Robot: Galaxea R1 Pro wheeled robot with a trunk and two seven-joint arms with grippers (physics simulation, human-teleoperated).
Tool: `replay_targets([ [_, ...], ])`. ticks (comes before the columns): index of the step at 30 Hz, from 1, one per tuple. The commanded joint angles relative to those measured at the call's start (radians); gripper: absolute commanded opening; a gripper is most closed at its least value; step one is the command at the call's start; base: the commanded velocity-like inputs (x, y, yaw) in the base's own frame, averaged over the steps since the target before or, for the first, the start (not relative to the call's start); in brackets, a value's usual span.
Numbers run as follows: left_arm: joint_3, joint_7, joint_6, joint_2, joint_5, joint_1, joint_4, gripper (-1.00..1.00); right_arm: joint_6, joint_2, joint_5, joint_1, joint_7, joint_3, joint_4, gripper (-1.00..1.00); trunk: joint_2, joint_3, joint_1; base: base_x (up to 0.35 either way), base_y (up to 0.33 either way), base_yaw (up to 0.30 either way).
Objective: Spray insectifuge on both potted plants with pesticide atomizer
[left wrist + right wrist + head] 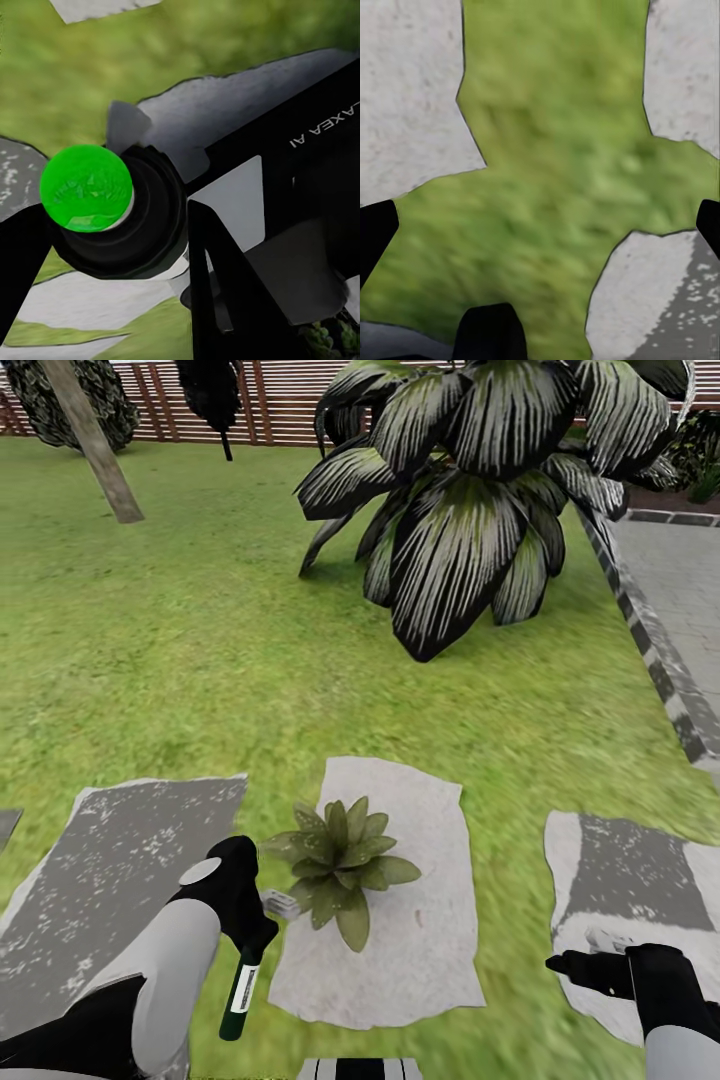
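Head view: left gripper (250,930) clamped on pesticide atomizer (240,990), just beside potted plant (340,860) on a stepping stone (420,960).
Left wrist view adds the bottle's bright green end (86,187) between black fingers (225,300). Right gripper (570,965) low over lawn (555,150); right wrist view has fingertips (375,229) wide apart, nothing held.

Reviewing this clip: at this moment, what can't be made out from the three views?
- Pot of the small green rosette plant: head view, hidden under its own leaves.
- Slim dark-green atomizer bottle in the left claw: label text too small; its upper end is hidden by the claw.
- Striped-leaf palm-like plant: cut by the top edge.
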Motion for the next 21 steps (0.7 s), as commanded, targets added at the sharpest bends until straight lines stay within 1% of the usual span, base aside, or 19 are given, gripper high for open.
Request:
replay_targets([
  [1, 0.008, -0.008, 0.010, -0.002, -0.011, -0.001, -0.001, -1.00, 0.001, 0.000, 0.010, -0.001, 0.010, -0.003, -0.001, 1.00, 0.000, -0.001, 0.000, 0.000, -0.007, 0.235],
  [3, 0.008, -0.008, 0.010, -0.002, -0.011, -0.001, -0.001, -1.00, 0.001, 0.000, 0.010, -0.001, 0.010, -0.003, -0.001, 1.00, 0.000, -0.001, 0.000, 0.000, -0.099, 0.242],
  [7, 0.008, -0.009, 0.010, -0.002, -0.011, -0.001, -0.001, -1.00, 0.001, -0.001, 0.010, -0.001, 0.010, -0.003, -0.002, 1.00, 0.000, -0.001, 0.000, 0.000, -0.263, 0.210],
  [16, 0.009, -0.009, 0.010, -0.002, -0.011, -0.001, -0.001, -1.00, 0.001, -0.001, 0.010, -0.001, 0.010, -0.003, -0.002, 1.00, 0.000, -0.001, 0.000, 0.000, -0.272, 0.020],
  [18, 0.009, -0.009, 0.010, -0.002, -0.011, -0.001, -0.001, -1.00, 0.001, -0.003, 0.010, -0.001, 0.010, -0.003, -0.002, 1.00, 0.000, -0.001, 0.000, 0.000, -0.160, 0.000],
  [21, 0.009, -0.009, 0.010, -0.002, -0.011, -0.001, -0.001, -1.00, 0.001, -0.004, 0.010, -0.001, 0.010, -0.003, -0.002, 1.00, 0.000, -0.001, 0.000, 0.000, -0.037, 0.000],
])
